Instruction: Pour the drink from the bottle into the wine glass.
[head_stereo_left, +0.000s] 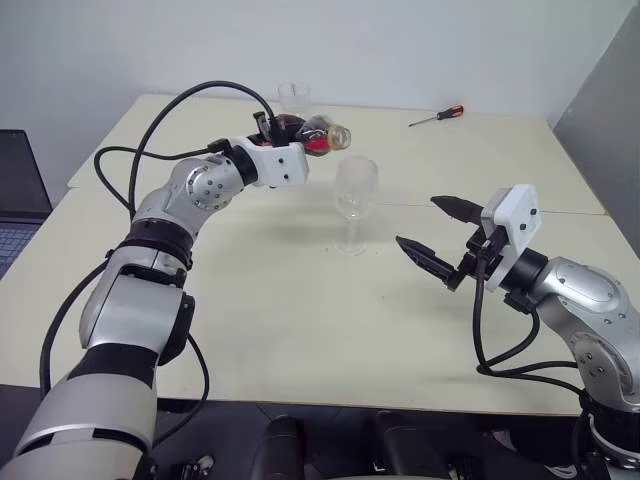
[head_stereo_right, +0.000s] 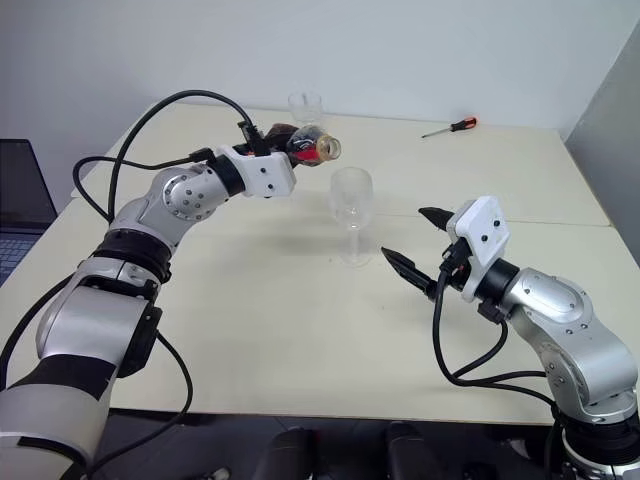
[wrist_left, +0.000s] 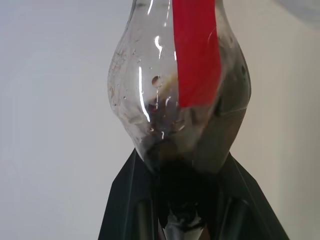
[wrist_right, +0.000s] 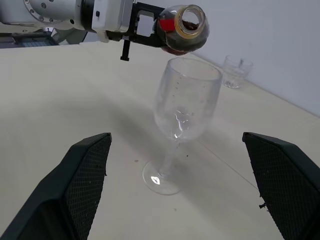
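Clear bottle (head_stereo_left: 312, 133) with red label strip and yellowish neck, dark brownish-red drink (wrist_right: 175, 46) inside, clear wine glass (head_stereo_left: 354, 195), pale cream tabletop (head_stereo_left: 300, 320), black fingers (wrist_right: 85, 175) with fine mesh pattern, red-and-black-handled screwdriver (head_stereo_left: 437, 116), clear tumbler (head_stereo_left: 294, 97)

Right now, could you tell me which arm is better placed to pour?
Left: its pincer grips the bottle, tilted beside the wine glass rim. The right pincer waits open and empty.
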